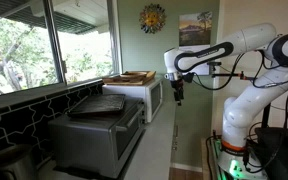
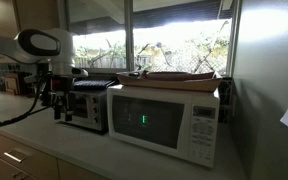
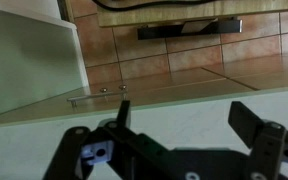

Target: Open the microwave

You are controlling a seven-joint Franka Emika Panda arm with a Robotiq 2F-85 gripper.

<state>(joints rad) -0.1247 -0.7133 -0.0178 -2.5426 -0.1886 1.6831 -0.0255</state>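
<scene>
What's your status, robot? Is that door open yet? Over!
Gripper open, empty, hanging clear of the microwave. Door shut, not yet pulled. Nothing seen blocking the door.

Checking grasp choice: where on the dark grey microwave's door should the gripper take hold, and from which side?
Grip the pale bar across the top of the microwave door, coming from the front with the open gripper spanning it; it looks like a horizontal handle, though small.
</scene>
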